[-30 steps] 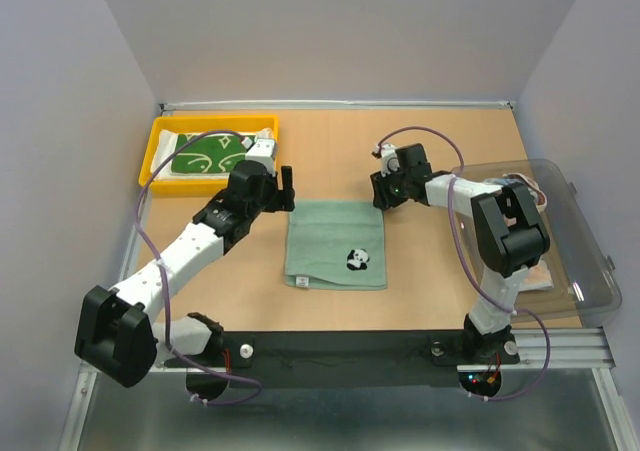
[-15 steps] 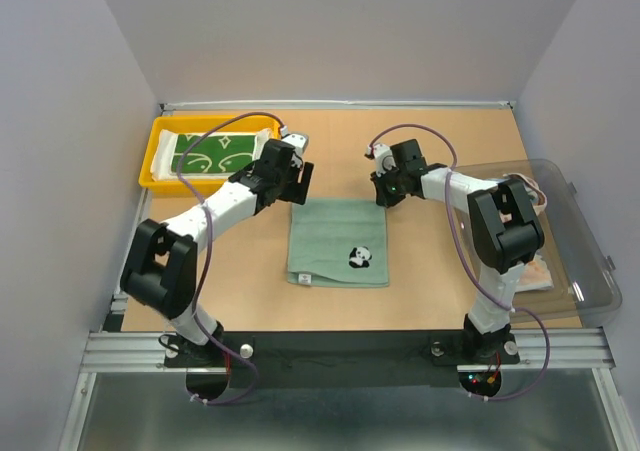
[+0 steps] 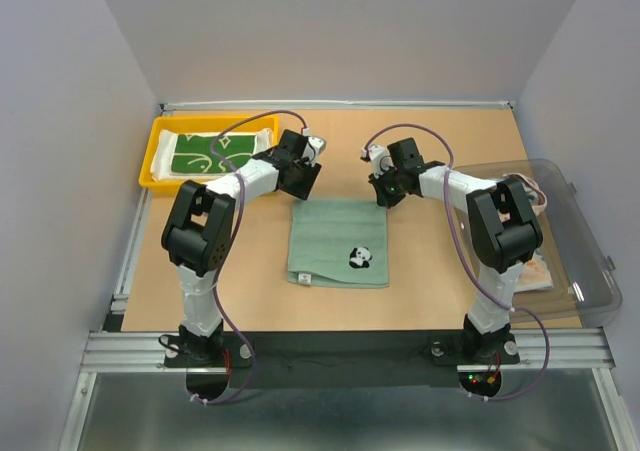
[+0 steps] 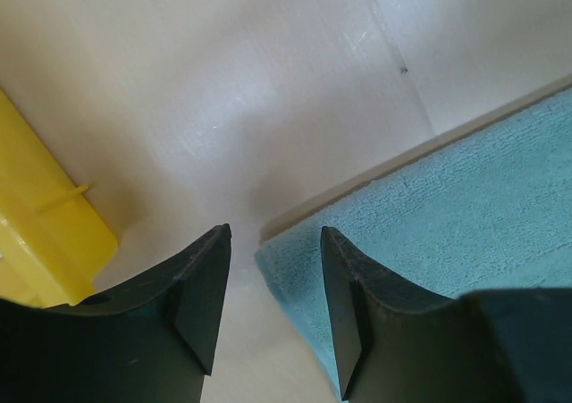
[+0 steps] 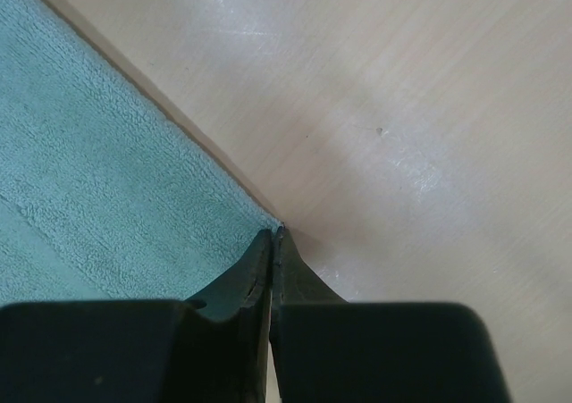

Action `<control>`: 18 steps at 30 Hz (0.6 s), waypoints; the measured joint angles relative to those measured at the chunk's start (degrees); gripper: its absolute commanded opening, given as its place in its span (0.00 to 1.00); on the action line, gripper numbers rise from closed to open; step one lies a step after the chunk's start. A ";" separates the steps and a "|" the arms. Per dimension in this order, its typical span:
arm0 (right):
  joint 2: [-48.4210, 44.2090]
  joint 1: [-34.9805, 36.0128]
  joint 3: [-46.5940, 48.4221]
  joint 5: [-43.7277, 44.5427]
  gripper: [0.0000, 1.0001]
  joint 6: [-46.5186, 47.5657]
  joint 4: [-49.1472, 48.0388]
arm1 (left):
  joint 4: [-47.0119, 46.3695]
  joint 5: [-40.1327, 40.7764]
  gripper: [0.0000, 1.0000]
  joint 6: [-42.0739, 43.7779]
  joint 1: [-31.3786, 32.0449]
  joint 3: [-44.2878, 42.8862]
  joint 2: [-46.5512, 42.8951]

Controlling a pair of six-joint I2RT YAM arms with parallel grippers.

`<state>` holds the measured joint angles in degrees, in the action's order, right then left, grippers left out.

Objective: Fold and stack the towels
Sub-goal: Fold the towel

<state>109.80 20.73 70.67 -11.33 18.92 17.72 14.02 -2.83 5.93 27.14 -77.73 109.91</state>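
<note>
Pale teal towel [image 3: 335, 233] lies flat in the middle of the table, with a small panda mark [image 3: 360, 258] toward its near right. The left gripper [image 3: 305, 179] holds its fingers spread astride the far-left corner. The right gripper [image 3: 386, 193], fingers pressed together, seems to pinch the far-right corner, probably so both can lift the far edge for folding.
</note>
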 measured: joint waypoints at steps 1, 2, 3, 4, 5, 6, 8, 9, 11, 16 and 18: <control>0.00 0.00 0.00 0.00 0.01 0.04 0.02 | 0.39 -0.37 0.56 0.31 -0.20 -0.22 0.57; 0.00 0.00 0.00 0.09 0.01 0.22 0.04 | 0.48 -0.55 0.56 0.46 -0.28 -0.31 1.01; 0.00 0.00 0.00 0.17 0.01 0.37 0.04 | 0.63 -0.72 0.56 0.59 -0.39 -0.31 1.42; 0.00 0.00 0.00 0.22 0.01 0.44 0.07 | 0.90 -0.87 0.56 0.72 -0.57 -0.31 1.77; 0.00 0.00 0.00 0.22 0.01 0.44 0.07 | 1.20 -1.05 0.56 0.79 -0.63 -0.31 2.12; 0.00 0.00 0.00 0.22 0.01 0.44 0.07 | 1.36 -1.09 0.56 0.85 -0.63 -0.31 2.21; 0.00 0.00 0.00 0.24 0.01 0.44 0.07 | 1.64 -1.25 0.56 0.92 -0.81 -0.31 2.43; 0.00 0.00 0.00 0.26 0.00 0.44 0.07 | 1.68 -1.25 0.56 0.94 -0.94 -0.31 2.45; 0.02 0.00 0.00 0.35 0.01 0.44 0.04 | 1.68 -1.25 0.56 0.96 -1.01 -0.31 2.47; 0.02 0.15 0.00 0.70 0.01 0.42 0.04 | 1.60 -1.66 0.55 0.92 -1.01 -0.31 3.30; 0.02 0.28 0.00 1.03 0.01 0.42 0.04 | 1.31 -1.84 0.52 0.70 -1.01 -0.31 4.04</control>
<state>109.82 21.02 70.67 -10.31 19.33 17.76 15.33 -4.67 6.63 26.13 -78.04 113.95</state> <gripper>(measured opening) 0.022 0.555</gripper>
